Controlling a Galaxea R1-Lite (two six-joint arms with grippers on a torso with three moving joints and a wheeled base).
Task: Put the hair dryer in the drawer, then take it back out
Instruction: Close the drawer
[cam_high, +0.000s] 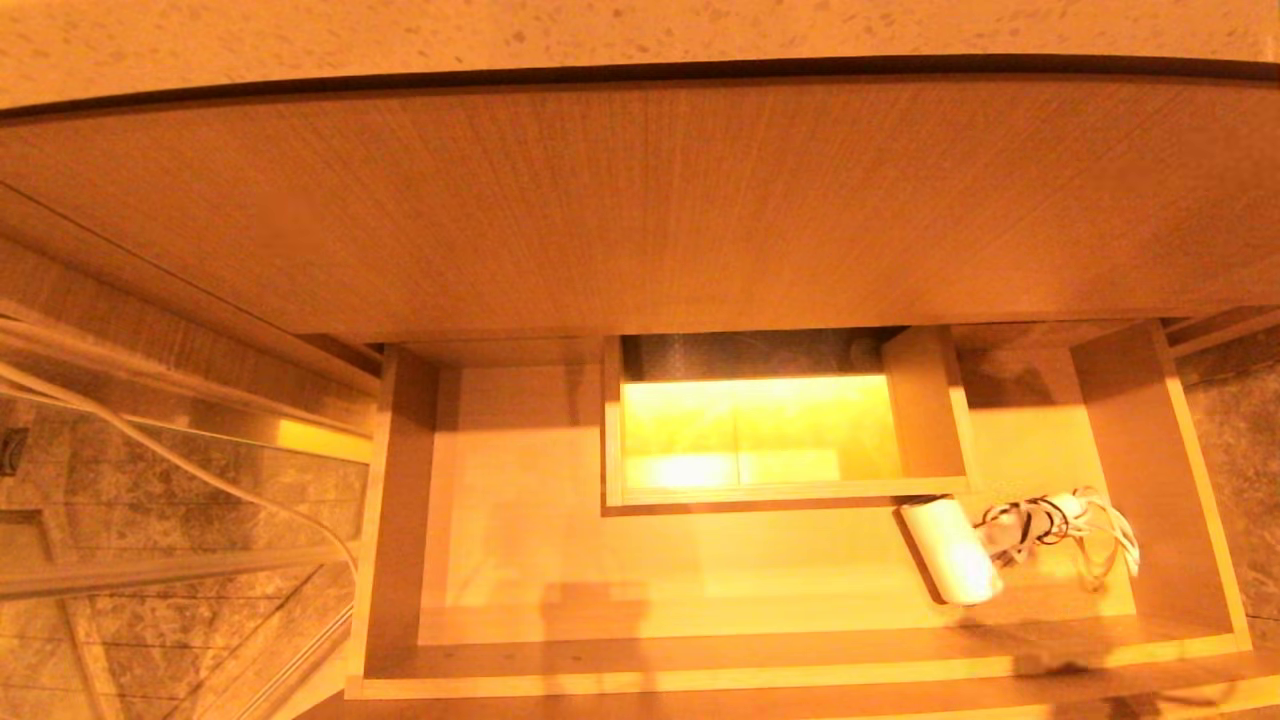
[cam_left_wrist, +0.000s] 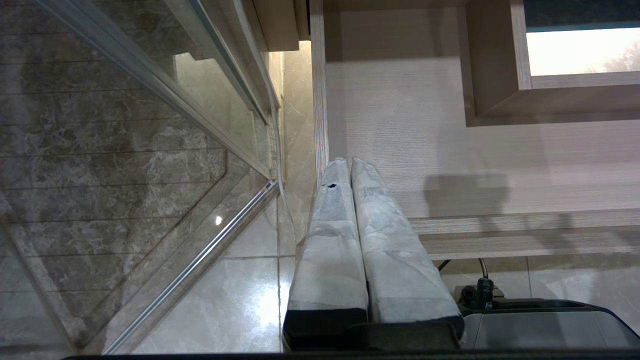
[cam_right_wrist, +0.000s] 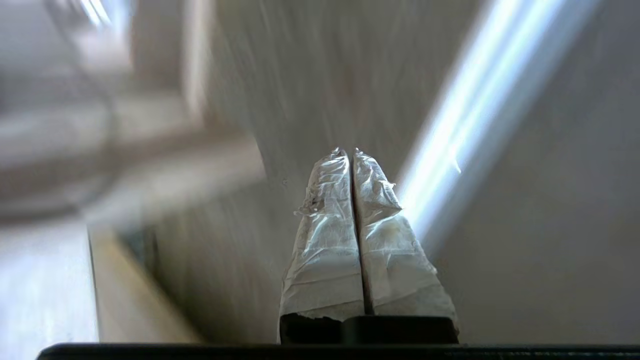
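Both grippers read clenched and empty: we see the left gripper (cam_left_wrist: 352, 165) with jaws pressed together, parked beside the drawer's outer left corner, and the right gripper (cam_right_wrist: 348, 152) with jaws likewise closed on nothing. We note the drawer (cam_high: 400, 560) pulled open; the hair dryer (cam_high: 950, 552) lies inside near its front right, with its bound cord (cam_high: 1070, 525) just beside it.

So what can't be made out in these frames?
- Head view: neither arm is in frame.
- Right wrist view: right gripper is shut and empty, its surroundings blurred.
- Head view: hair dryer in the drawer, its handle lost among the cord.
- Left wrist view: the dryer is out of frame.
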